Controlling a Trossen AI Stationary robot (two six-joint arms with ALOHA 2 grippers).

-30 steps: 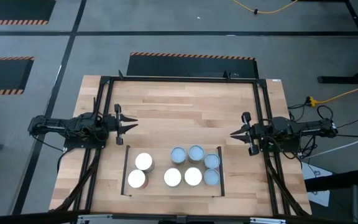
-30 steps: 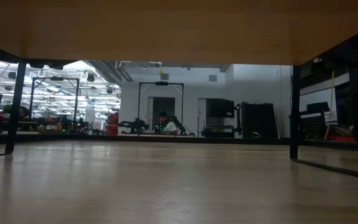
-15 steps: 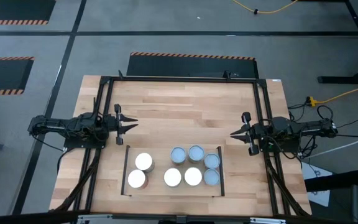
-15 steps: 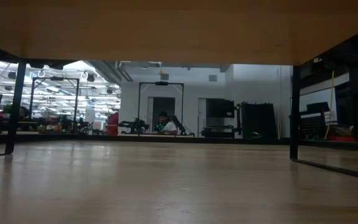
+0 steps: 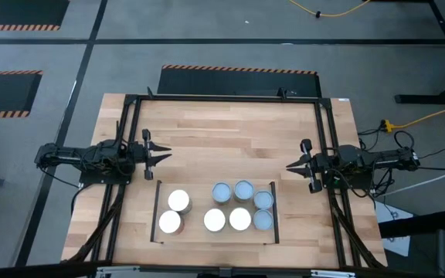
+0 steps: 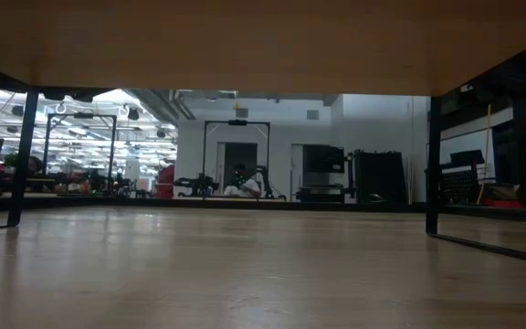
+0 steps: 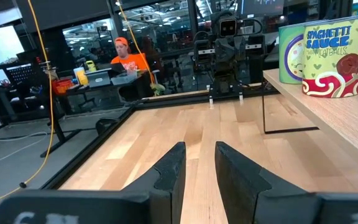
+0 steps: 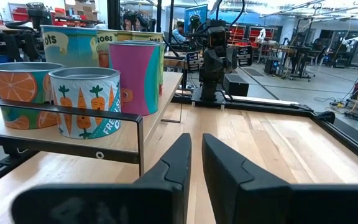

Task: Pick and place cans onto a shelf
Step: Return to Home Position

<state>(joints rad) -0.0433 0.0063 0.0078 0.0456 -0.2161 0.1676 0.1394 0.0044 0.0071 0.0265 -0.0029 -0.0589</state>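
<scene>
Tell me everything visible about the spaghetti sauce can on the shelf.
The spaghetti sauce can is a short cylinder, upright near the edge of the light-wood shelf. Label: yellow with blue lettering, a red meatball, a red-and-white wavy band at the base. It partly hides a blue-green can behind; contact unclear. Nothing grips it.

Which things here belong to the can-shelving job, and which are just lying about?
Job: cans, standing on the shelf; left gripper and right gripper, both empty, at the table's sides.
Lying about: yellow cable on the floor; black frame; person at a desk.
</scene>
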